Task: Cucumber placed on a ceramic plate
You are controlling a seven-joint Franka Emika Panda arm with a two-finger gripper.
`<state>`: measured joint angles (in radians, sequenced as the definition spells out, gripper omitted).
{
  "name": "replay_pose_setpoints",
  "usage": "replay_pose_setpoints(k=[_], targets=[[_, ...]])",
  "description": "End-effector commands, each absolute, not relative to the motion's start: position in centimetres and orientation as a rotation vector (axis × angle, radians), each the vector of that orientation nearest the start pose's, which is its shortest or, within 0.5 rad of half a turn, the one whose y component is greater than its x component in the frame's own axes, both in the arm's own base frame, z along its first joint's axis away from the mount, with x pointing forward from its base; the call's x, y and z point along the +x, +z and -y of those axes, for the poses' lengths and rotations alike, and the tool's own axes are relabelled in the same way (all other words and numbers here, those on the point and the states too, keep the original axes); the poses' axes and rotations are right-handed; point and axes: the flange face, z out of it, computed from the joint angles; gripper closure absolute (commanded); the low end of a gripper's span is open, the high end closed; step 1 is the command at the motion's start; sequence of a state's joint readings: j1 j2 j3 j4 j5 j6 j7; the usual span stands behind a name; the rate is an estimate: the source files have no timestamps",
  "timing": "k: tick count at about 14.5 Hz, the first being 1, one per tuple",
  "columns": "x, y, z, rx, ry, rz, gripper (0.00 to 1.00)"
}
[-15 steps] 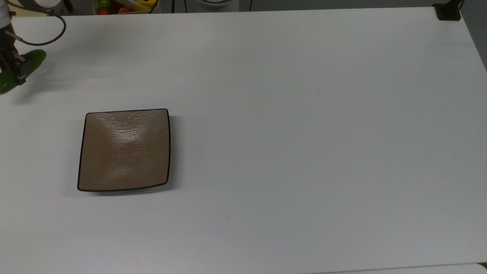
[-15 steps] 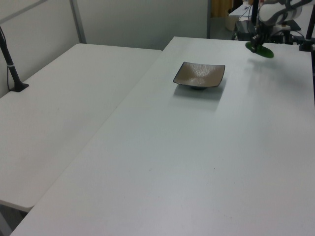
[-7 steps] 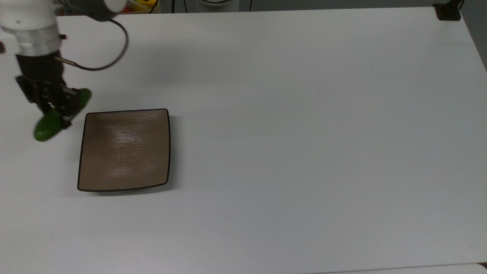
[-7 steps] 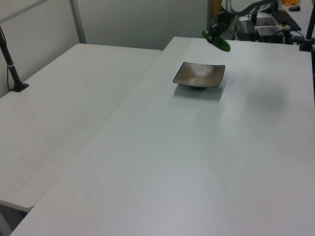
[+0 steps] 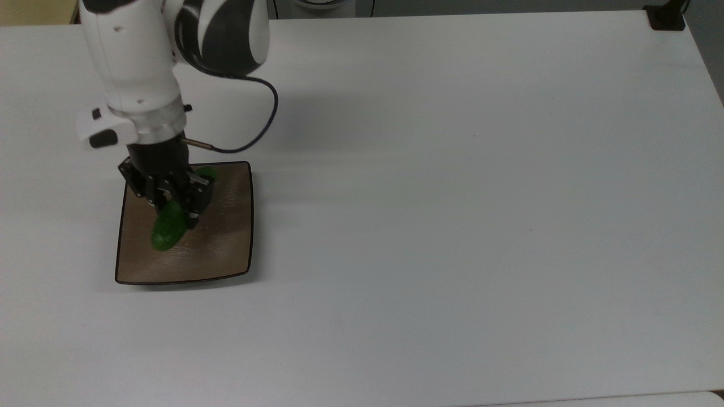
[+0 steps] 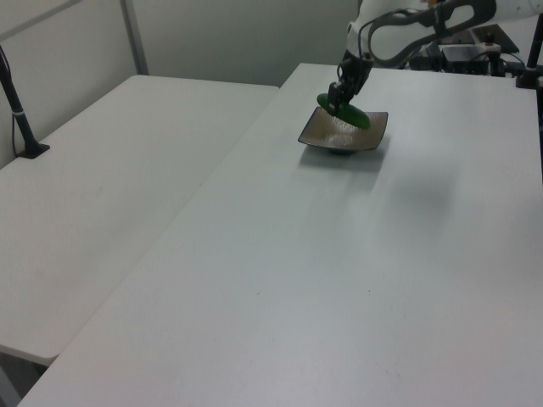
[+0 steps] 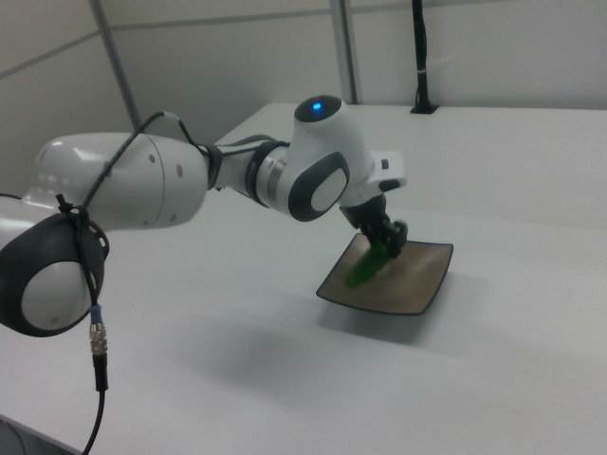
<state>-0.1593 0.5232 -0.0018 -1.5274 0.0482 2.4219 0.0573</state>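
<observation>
Top view: gripper (image 5: 180,199) clamped across the middle of the cucumber (image 5: 168,228), held slantwise over the ceramic plate (image 5: 226,249), one end poking out toward the plate's centre, the other past the fingers near the far rim; contact with the plate not discernible; white table (image 5: 452,226) bare and wide to the top view's right. Left view: cucumber (image 6: 350,116) gripped over the plate (image 6: 322,136), tilted, open table in front. Right view: gripper (image 7: 387,242) over the plate (image 7: 417,284), cucumber (image 7: 364,269) angled down from it, table edge far off.
</observation>
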Motion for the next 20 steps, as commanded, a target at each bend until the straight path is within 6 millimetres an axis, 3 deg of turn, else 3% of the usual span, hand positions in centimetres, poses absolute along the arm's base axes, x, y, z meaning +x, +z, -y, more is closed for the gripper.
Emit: replay_pose_setpoints(k=[1, 6, 10, 13, 15, 18, 20], targets=[[72.4, 38.2, 11.1, -3.090, -0.574, -0.386, 0.00], [72.4, 39.0, 11.2, -3.088, -0.584, -0.398, 0.00], [71.6, 42.0, 11.1, -3.060, -0.573, -0.511, 0.00], [68.7, 46.2, 10.3, -3.102, -0.333, -0.507, 0.00], [66.6, 49.3, 7.9, -3.118, -0.212, -0.461, 0.00], [63.2, 51.4, 5.7, -3.132, -0.108, -0.407, 0.00], [59.7, 53.4, 4.3, -3.135, -0.087, -0.287, 0.00]])
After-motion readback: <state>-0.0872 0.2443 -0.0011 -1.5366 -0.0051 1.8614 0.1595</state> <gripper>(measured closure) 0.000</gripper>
